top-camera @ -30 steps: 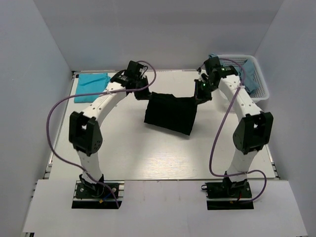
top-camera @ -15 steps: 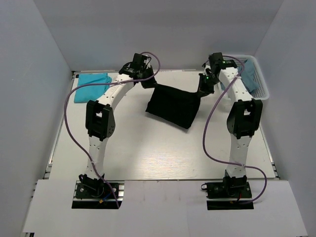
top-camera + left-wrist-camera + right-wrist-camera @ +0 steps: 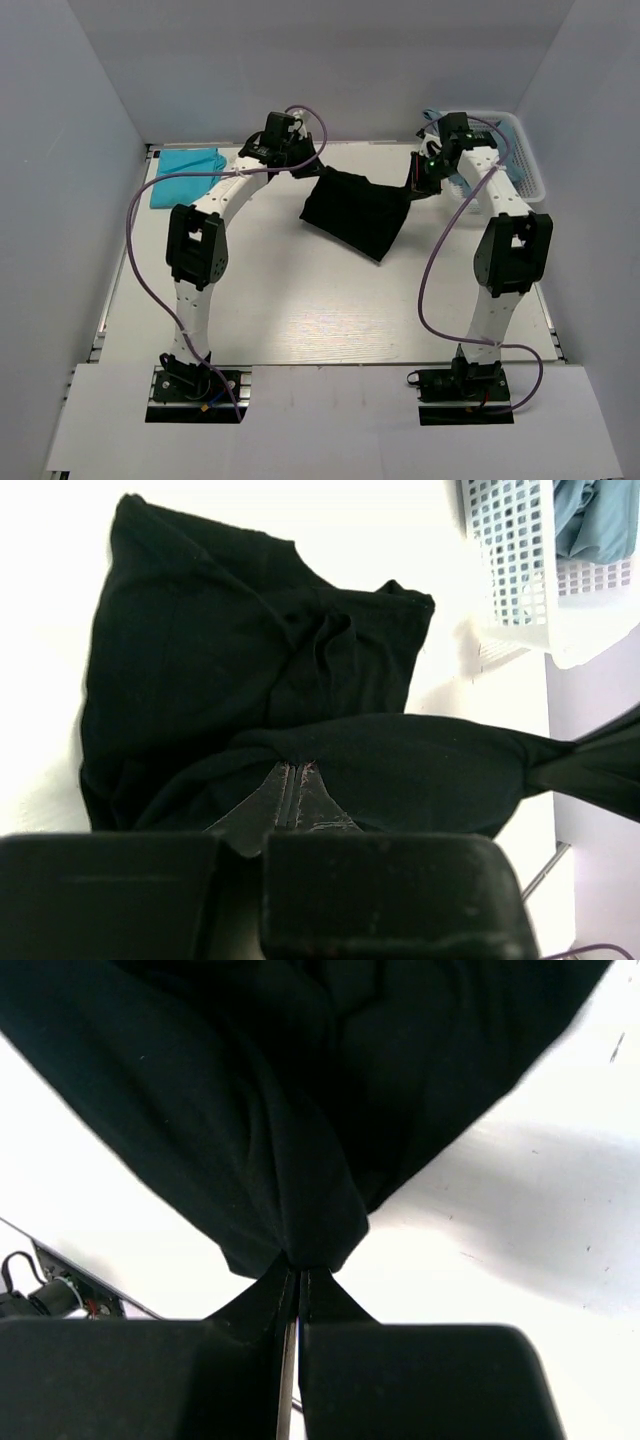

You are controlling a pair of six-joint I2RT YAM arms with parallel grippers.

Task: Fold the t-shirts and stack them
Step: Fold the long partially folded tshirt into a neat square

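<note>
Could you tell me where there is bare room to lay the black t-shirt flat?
The widest bare patch of white table is the near middle, bordered by the left arm, right arm and the large black cloth t-shirt. The far edge is crowded: folded teal t-shirt at left, white plastic mesh basket at right.

The big t-shirt (image 3: 355,212) hangs between the left hand (image 3: 314,170) and right hand (image 3: 415,186). A folded t-shirt (image 3: 185,172) lies back left on the table (image 3: 300,295), the basket (image 3: 527,172) back right.
</note>
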